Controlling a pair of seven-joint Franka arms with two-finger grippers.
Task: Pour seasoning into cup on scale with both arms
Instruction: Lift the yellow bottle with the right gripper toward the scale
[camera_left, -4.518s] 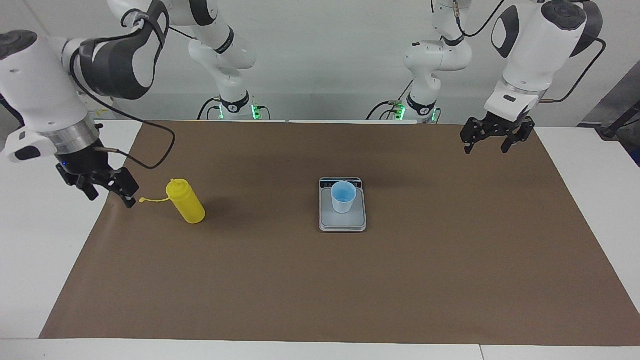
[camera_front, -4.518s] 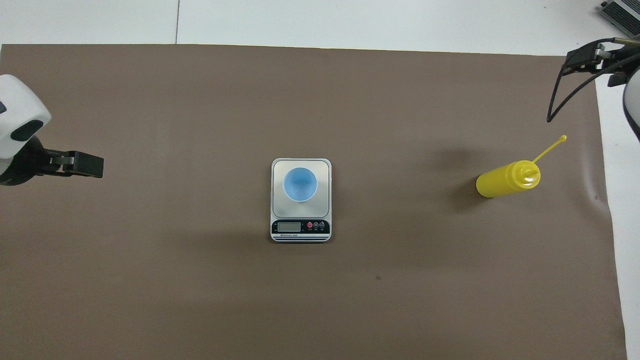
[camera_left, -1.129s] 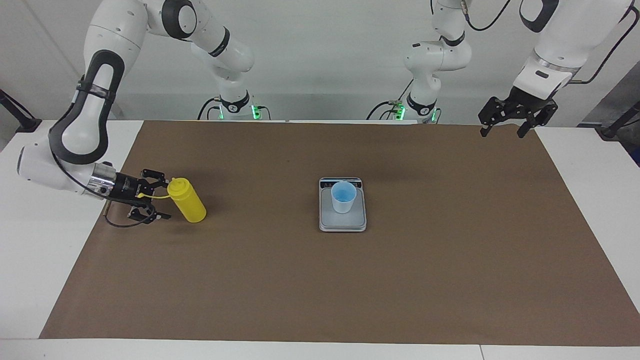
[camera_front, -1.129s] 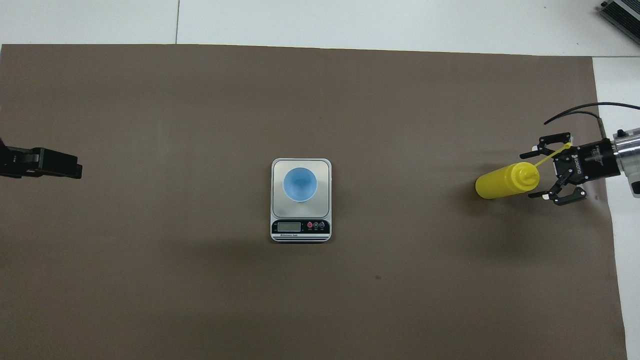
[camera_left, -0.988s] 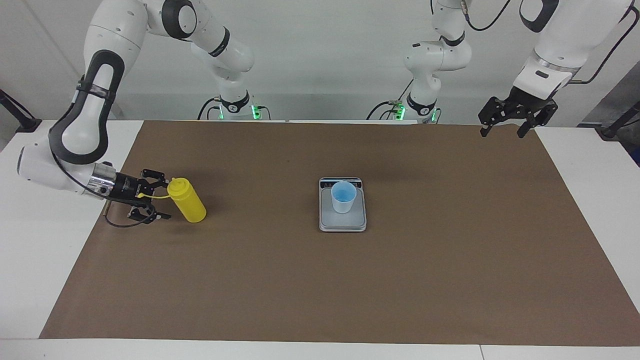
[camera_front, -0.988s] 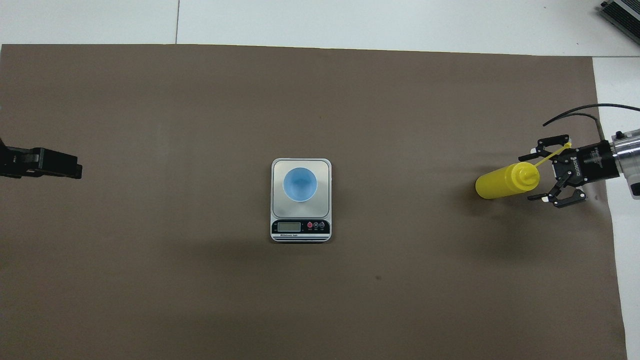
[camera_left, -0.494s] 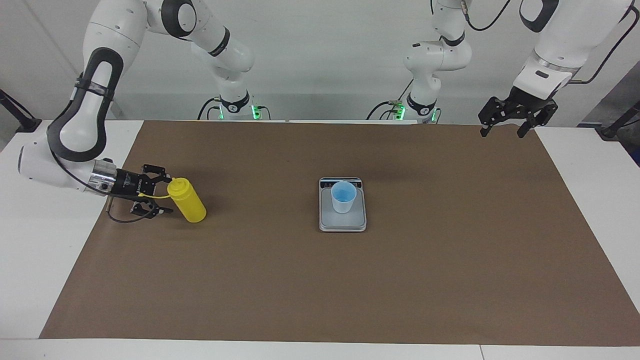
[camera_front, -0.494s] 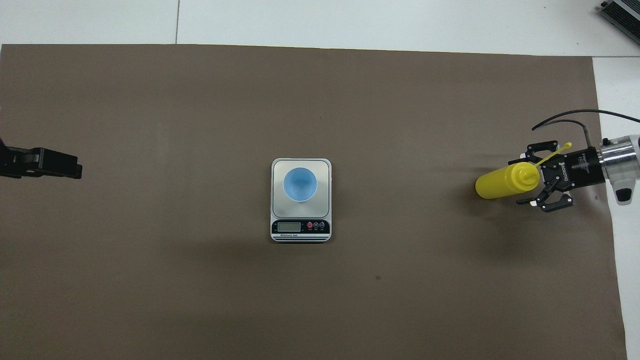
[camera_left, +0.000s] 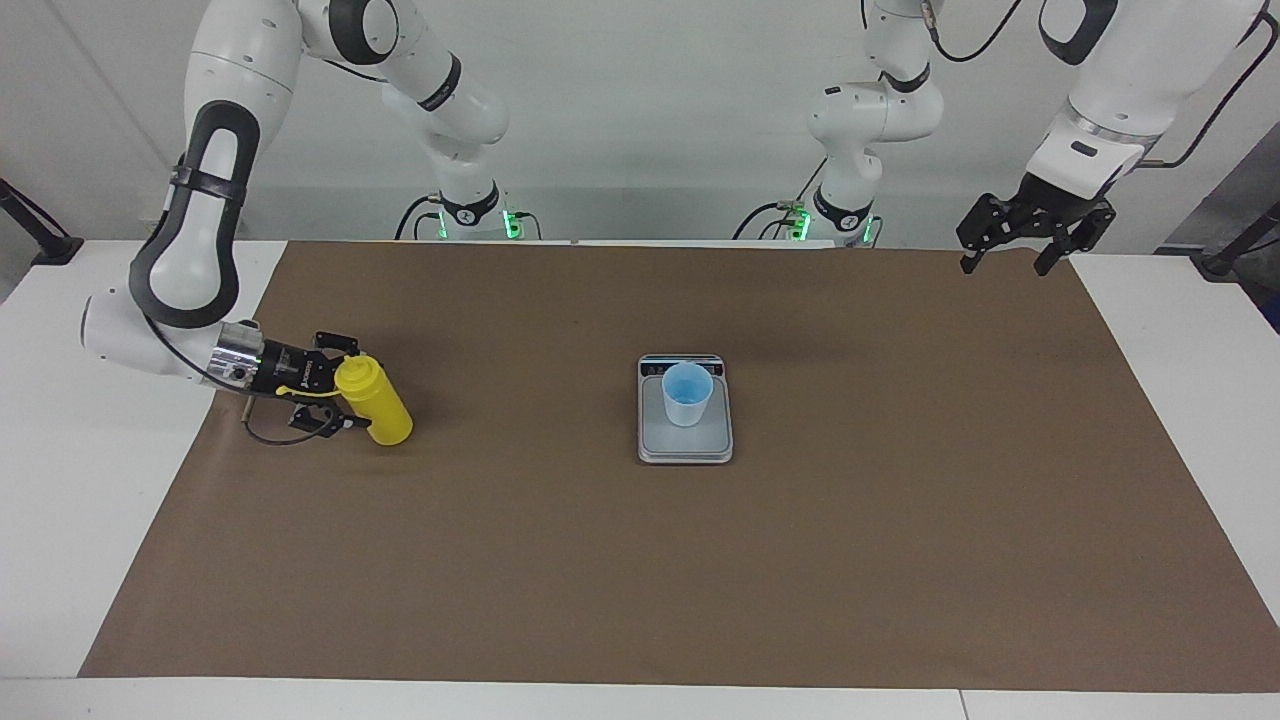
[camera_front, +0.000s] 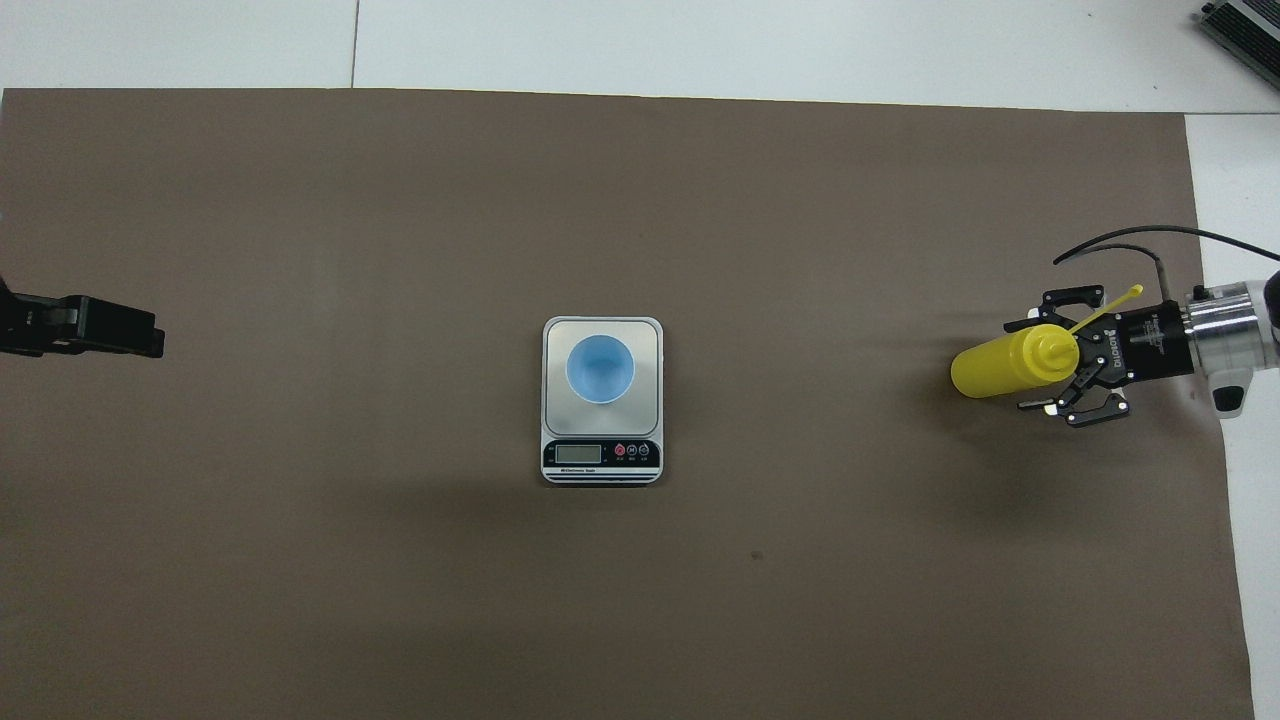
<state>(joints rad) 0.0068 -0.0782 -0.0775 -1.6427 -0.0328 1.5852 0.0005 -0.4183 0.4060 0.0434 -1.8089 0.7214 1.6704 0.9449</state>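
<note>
Since a moment ago, the right tool (camera_left: 338, 389) has slid in closer to the seasoning (camera_left: 374, 401), and now one finger (camera_left: 336, 342) sits on each side of the bottle's top. Its fingers are spread wide and are not yet squeezing the bottle. This tool lies low and flat, just above the tabletop (camera_left: 60, 500), at the right arm's end. In the view from above, the right tool (camera_front: 1058, 352) has its two fingers around the neck of the seasoning (camera_front: 1005, 364), and the thin yellow cap strap (camera_front: 1108, 306) pokes out across the tool.

The seasoning stands upright on the brown mat (camera_left: 640, 560), well apart from the scale (camera_left: 685, 440). The scale lies in the middle of the mat, and its dark display strip (camera_front: 601, 454) is at the end nearer the robots. The cup (camera_left: 687, 393) stands on the grey weighing plate of the scale. It is light blue and open at the top. From above, the cup (camera_front: 600, 369) sits in the middle of the plate of the scale (camera_front: 650, 335).

The left tool (camera_left: 1018, 243) has stayed where it was. It waits up in the air over the corner of the mat at the left arm's end, and its fingers are spread apart with nothing between them. From above, only part of the left tool (camera_front: 95, 326) shows at the edge.
</note>
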